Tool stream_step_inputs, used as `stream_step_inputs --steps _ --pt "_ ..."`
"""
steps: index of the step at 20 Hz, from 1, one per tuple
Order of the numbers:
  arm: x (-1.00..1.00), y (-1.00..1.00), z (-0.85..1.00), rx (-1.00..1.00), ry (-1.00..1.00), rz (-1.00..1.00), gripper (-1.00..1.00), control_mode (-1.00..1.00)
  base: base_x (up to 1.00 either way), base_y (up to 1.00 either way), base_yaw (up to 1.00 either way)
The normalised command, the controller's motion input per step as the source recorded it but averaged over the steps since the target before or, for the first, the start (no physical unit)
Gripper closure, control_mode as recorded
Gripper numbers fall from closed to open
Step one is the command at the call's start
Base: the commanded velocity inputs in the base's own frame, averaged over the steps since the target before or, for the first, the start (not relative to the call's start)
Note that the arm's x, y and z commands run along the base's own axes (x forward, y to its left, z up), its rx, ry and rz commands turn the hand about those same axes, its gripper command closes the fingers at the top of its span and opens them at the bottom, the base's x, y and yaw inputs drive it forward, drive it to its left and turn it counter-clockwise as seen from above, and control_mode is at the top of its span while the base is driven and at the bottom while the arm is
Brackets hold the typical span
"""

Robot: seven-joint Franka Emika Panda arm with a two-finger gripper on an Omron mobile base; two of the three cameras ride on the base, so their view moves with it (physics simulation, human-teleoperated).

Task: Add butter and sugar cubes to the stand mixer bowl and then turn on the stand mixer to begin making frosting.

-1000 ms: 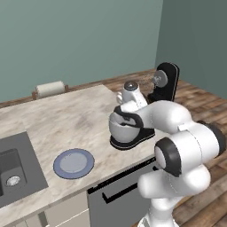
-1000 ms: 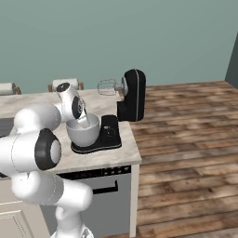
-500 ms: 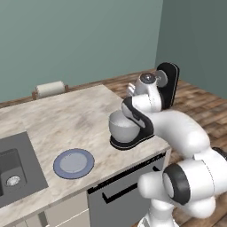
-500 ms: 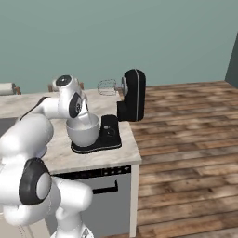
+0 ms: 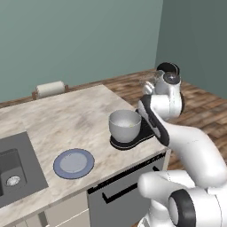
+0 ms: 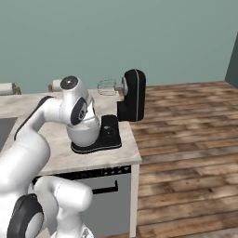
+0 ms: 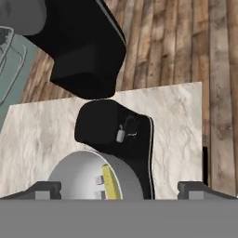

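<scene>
The stand mixer point(image 6: 132, 95) is glossy black, its head tilted back with the wire whisk point(image 6: 108, 87) raised. In the hand view its head point(image 7: 83, 44) sits above its flat base point(image 7: 100, 123), which carries a small silvery knob point(image 7: 120, 135). The silvery stand mixer bowl point(image 5: 125, 125) stands on that base. Inside the bowl point(image 7: 69, 179) lie the yellow butter point(image 7: 108, 182) and two sugar cubes point(image 7: 98, 180). My gripper point(image 7: 120, 189) hovers open over the bowl's mixer-side rim, holding nothing. Its fingertips point(image 7: 44, 188) stand wide apart.
A round blue-grey plate point(image 5: 74, 162) lies on the marble counter point(image 5: 66, 119) left of the mixer. A dark sink point(image 5: 13, 170) is at the counter's left end and a paper towel roll point(image 5: 50, 88) at the back. The counter's edge drops to wooden floor point(image 6: 186, 139) on the right.
The arm has drawn back from the bowl toward my own base. The gripper has stayed open and nothing on the counter has moved.
</scene>
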Motion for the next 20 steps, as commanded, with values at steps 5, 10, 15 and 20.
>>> stream_step_inputs --steps 5,10,15,20 --pt "-0.3 -0.75 0.0 0.12 -0.11 0.0 -1.0 -1.0 0.0 0.0 0.0" --pt "-0.18 -0.61 0.1 0.13 -0.08 0.0 -1.0 -1.0 0.0 0.0 0.0" --pt "-0.15 -0.63 0.26 0.16 -0.05 0.0 -1.0 -1.0 0.0 0.0 0.0" --pt "-0.01 -0.65 0.07 0.16 -0.06 0.0 -1.0 -1.0 0.0 0.0 0.0"
